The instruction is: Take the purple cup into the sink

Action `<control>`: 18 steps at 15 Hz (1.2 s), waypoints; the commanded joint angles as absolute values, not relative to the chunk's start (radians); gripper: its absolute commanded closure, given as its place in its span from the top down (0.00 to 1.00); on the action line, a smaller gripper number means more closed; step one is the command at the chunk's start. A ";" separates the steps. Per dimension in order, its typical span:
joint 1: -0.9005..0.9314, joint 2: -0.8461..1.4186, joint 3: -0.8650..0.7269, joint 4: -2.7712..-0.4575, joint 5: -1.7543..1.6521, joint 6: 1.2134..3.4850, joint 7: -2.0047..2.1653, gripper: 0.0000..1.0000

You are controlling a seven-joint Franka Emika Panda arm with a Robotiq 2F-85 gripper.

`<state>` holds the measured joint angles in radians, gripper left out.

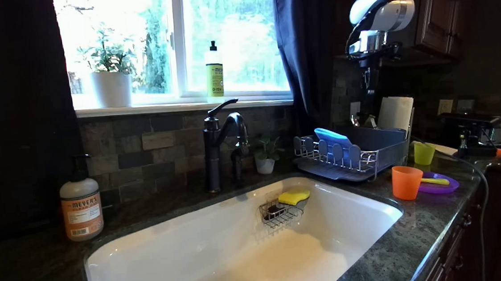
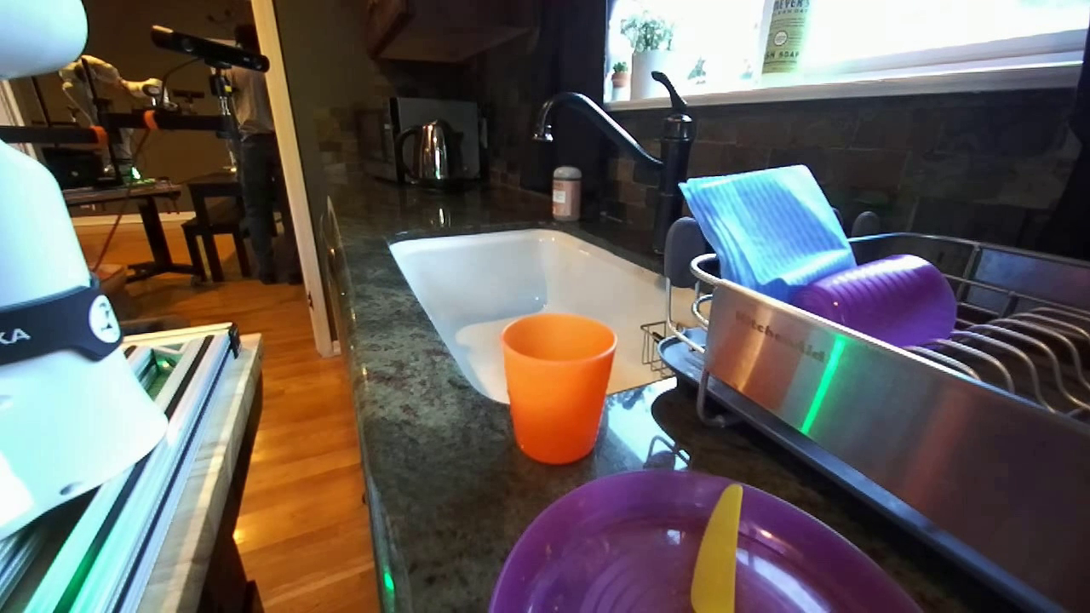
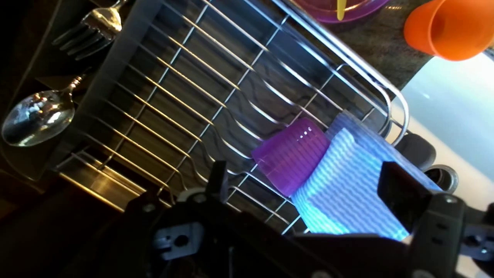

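Observation:
The purple cup [image 2: 881, 300] lies on its side in the dish rack, against the folded blue cloth [image 2: 766, 230]. It also shows in the wrist view [image 3: 291, 156], on the wires beside the cloth; it is hidden in an exterior view. My gripper [image 3: 305, 173] is open and empty, its fingers wide apart above the cloth and the cup's near side. In an exterior view the gripper [image 1: 368, 87] points down, well above the rack. The white sink [image 1: 161, 250] lies beside the rack; it also shows in an exterior view [image 2: 477, 277] and the wrist view [image 3: 451, 104].
The dish rack [image 2: 766, 366] has metal walls and a cutlery holder with a fork [image 3: 102, 21] and spoon [image 3: 38, 117]. An orange cup [image 1: 407, 182], purple dish [image 1: 441, 183] and green cup [image 1: 424, 152] stand nearby. A dark faucet [image 1: 214, 156] rises behind the sink.

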<state>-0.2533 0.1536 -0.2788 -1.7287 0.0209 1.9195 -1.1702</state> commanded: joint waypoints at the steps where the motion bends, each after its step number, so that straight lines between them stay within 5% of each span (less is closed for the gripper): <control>1: -0.279 0.221 -0.221 -1.737 0.084 1.971 -1.340 1.00; 18: -0.427 0.517 -0.085 -1.575 0.404 1.860 -1.706 1.00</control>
<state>-0.3995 0.4704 -0.1037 -1.6404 0.3810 1.9577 -1.6955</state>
